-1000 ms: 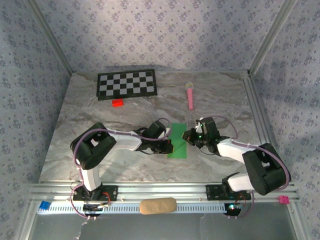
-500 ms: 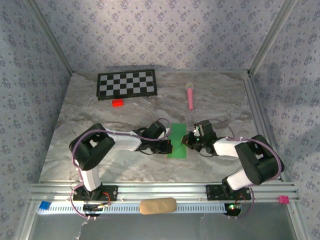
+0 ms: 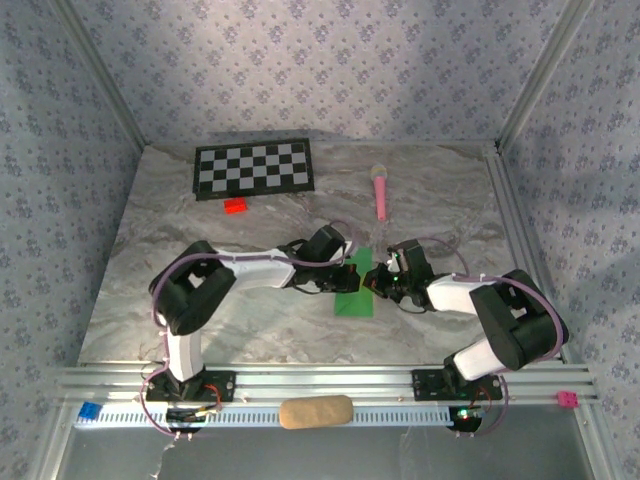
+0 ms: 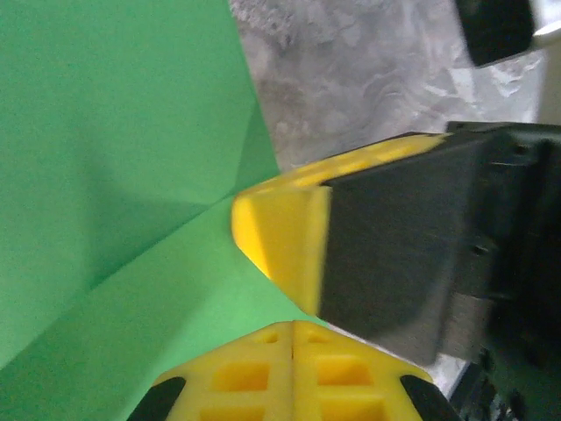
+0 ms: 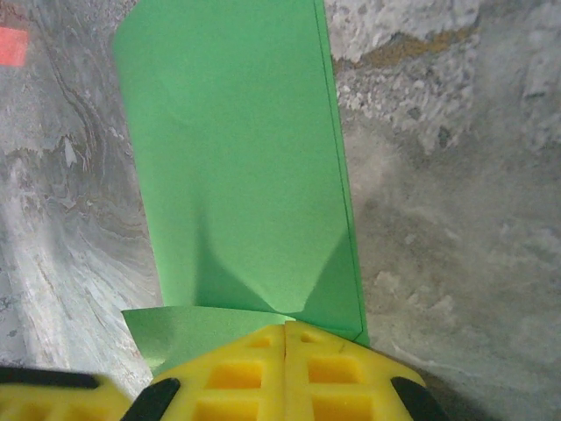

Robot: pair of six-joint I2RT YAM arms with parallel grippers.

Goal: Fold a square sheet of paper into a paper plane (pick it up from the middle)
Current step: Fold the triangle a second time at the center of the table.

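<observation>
The square sheet of paper lies flat on the table on the near side of the pink toy microphone, towards the arm bases and slightly left of it. It is a narrow green strip here, with its long axis running from the toy towards the bases.

Both claws work about the middle of the strip's length. The left gripper sits over that middle from the side left of the toy. The right gripper meets the strip's right long edge, almost straight below the toy. The 2 claws are just beside each other, so neither arm is clearly nearer.

In the right wrist view the 2 yellow fingers are pressed together, the paper's edge disappears between them, and the strip stretches straight away. That looks like a pinch. In the left wrist view the fingers are also closed tight, with green paper running up to them and creases meeting beside the other claw's tip. I cannot tell whether any paper is caught there.

The next fold probably turns on that shared part being carried across the long axis.

There is no brand, label or readable writing, and the paper is plain.
</observation>
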